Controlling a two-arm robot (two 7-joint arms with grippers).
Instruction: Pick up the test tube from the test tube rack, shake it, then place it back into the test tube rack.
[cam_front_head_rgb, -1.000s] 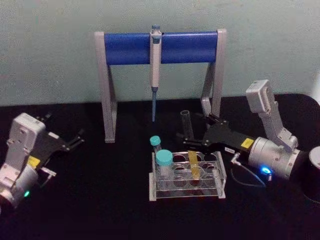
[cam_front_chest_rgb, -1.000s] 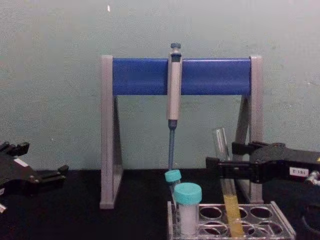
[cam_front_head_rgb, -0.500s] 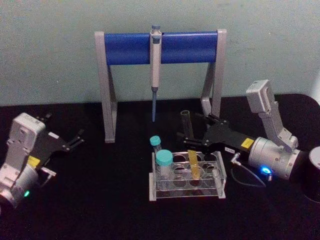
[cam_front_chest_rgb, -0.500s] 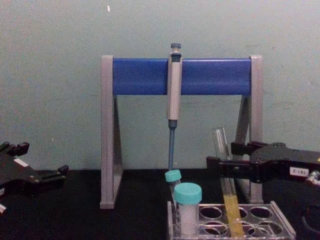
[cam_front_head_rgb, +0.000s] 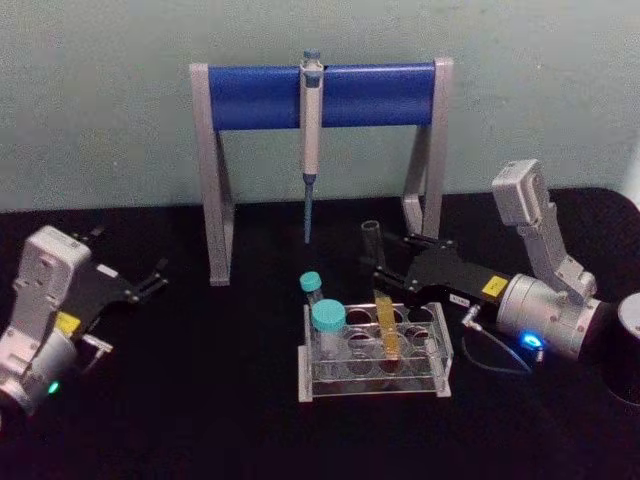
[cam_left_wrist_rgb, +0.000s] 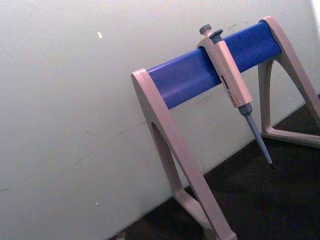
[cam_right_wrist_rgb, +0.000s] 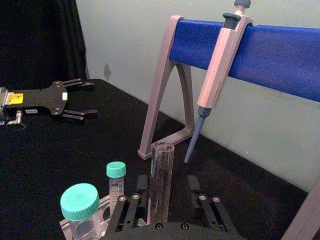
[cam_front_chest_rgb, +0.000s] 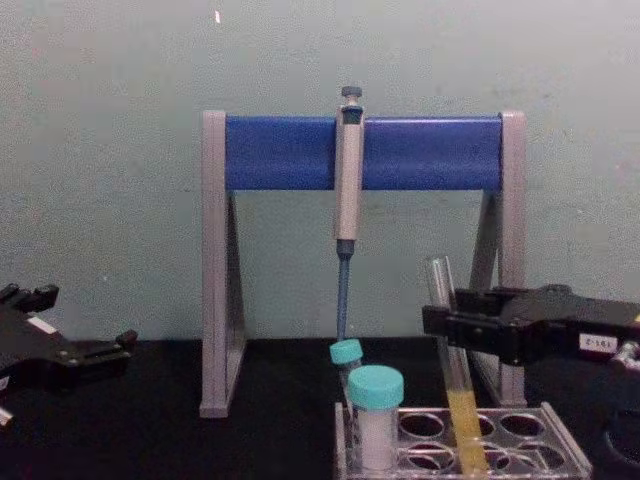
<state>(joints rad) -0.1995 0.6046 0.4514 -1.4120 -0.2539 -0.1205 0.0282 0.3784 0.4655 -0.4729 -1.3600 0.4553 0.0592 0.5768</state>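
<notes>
Right claw (cam_front_head_rgb: 378, 258) spread either side of the tilted test tube (cam_front_head_rgb: 386, 325) standing in test tube rack (cam_front_head_rgb: 350, 392). Left claw (cam_front_head_rgb: 128, 252) spread, parked left on tabletop (cam_front_head_rgb: 220, 400).

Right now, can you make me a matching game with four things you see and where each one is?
Things:
1. test tube
2. pipette
3. right gripper
4. left gripper

Places:
A. parked on the robot's left, open, holding nothing
B. standing in the test tube rack, yellow liquid at its bottom
C. hanging on the stand's blue bar
D. open around the test tube's upper part, above the rack

Pairs: 1-B, 2-C, 3-D, 4-A.
</notes>
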